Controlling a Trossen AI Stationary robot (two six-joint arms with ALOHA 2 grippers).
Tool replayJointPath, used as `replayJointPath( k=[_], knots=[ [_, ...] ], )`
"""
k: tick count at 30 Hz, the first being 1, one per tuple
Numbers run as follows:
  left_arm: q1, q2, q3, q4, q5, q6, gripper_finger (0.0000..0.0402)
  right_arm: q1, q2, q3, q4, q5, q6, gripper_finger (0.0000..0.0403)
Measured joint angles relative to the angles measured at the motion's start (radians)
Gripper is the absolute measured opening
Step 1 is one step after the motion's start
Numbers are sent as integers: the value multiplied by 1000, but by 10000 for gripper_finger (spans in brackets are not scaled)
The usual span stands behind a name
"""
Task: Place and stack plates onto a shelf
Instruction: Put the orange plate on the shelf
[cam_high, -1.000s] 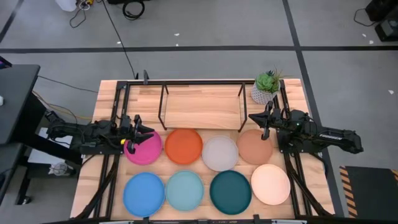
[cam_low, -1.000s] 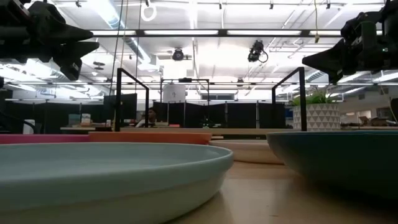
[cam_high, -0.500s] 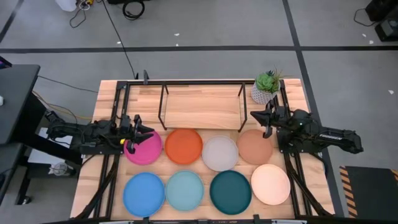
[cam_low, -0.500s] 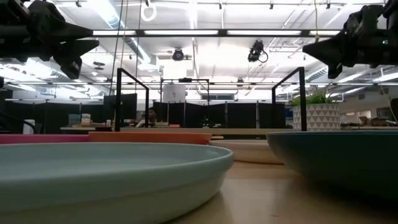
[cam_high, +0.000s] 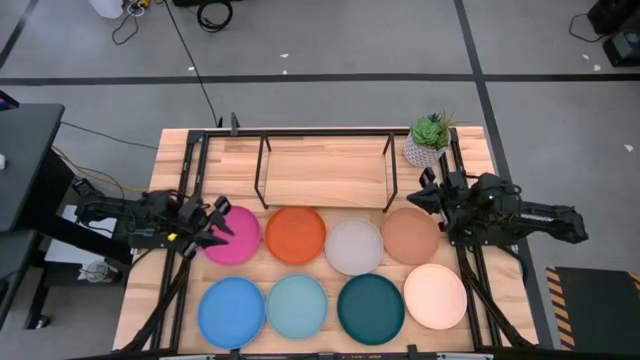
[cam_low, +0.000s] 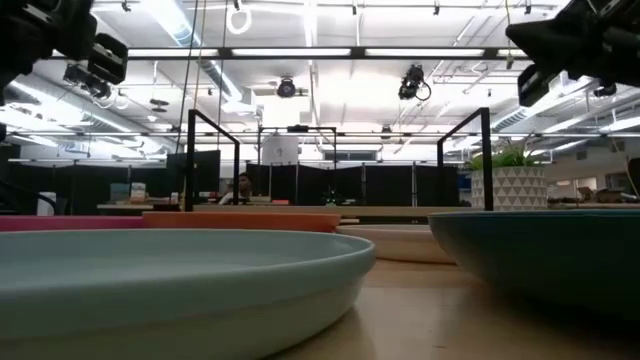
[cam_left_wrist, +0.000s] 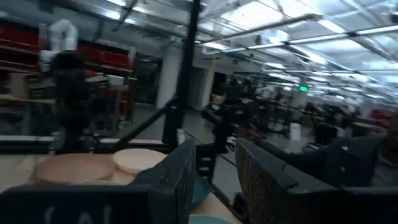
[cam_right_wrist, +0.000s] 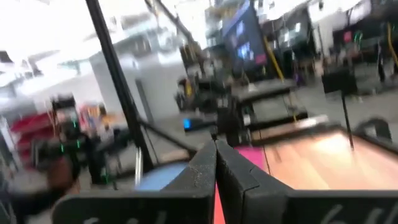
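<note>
Eight plates lie flat on the table in two rows. The far row is magenta, orange, light grey and terracotta. The near row is blue, pale aqua, dark teal and cream-peach. The black-rod shelf with its wood board stands behind the far row. My left gripper hovers open, raised above the magenta plate's left edge. My right gripper is shut and hangs high over the terracotta plate's far edge.
A small potted plant in a white pot stands at the table's far right corner, close to my right gripper. Black rails run along the table's left, right and far sides. Bare wood shows on the shelf's board.
My left gripper has drawn back toward the table's left and near edges and turned, and it has risen in the low view. My right gripper has moved up and a little toward the table's right. No plate has moved.
</note>
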Motion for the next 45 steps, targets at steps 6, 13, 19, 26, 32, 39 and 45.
replayJointPath(
  k=[6,13,19,26,32,39,45],
  knots=[
    [1,0,0,-9,-101,22,121,87,171,72,-145,89,-63,11],
    [1,0,0,-65,-202,158,162,202,365,107,-168,236,-75,10],
    [0,12,1,-120,-232,193,199,334,496,179,-168,368,-130,10],
    [1,107,86,-181,-233,183,193,480,634,288,-168,566,-245,10],
    [0,203,159,-208,-252,263,192,523,785,405,-168,605,-341,11],
    [1,237,164,-201,-261,304,192,523,1045,538,-125,567,-448,20],
    [0,236,164,-170,-268,233,192,522,1288,683,-119,565,-593,53]
  ],
)
